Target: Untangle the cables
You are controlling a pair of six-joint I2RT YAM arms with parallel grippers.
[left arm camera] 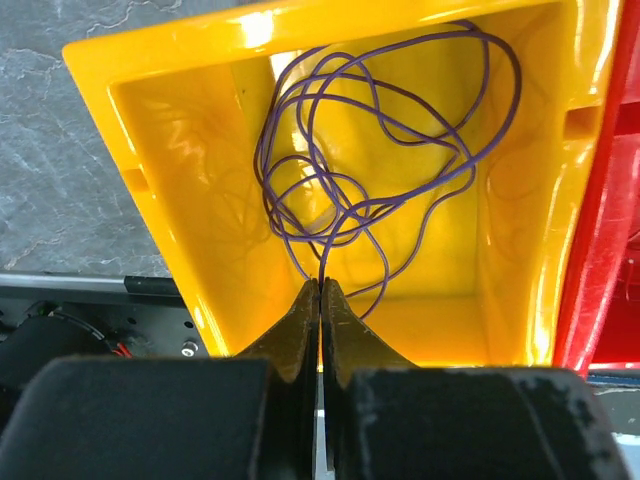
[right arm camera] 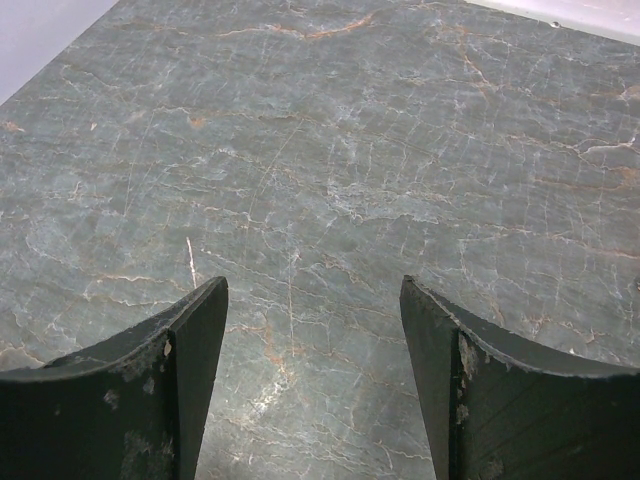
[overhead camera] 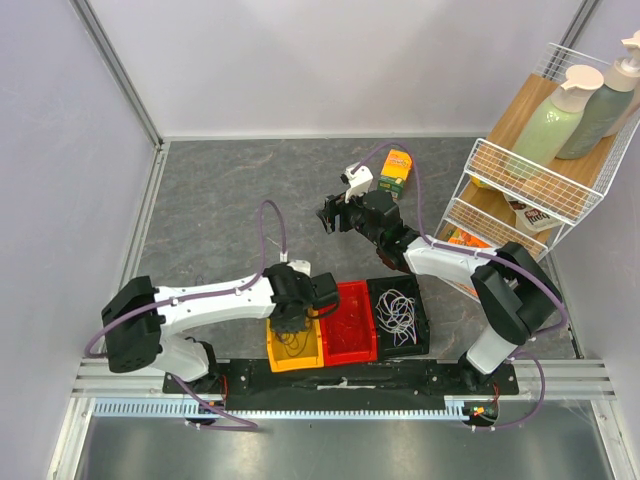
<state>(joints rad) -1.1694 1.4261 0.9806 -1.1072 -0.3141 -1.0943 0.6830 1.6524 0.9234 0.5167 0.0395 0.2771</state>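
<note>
Purple cable [left arm camera: 335, 212] — in left pincer [left arm camera: 321, 284]

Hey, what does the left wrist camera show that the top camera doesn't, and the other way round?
Only left wrist: the left gripper shut, pinching a strand of the purple cable. Only top: the black bin holding white cables, and the wire rack with bottles. Both: the yellow bin beside the red bin.

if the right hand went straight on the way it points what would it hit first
Probably the bare table: the open right hand tilts down at it, and its wrist view shows nothing else ahead.
</note>
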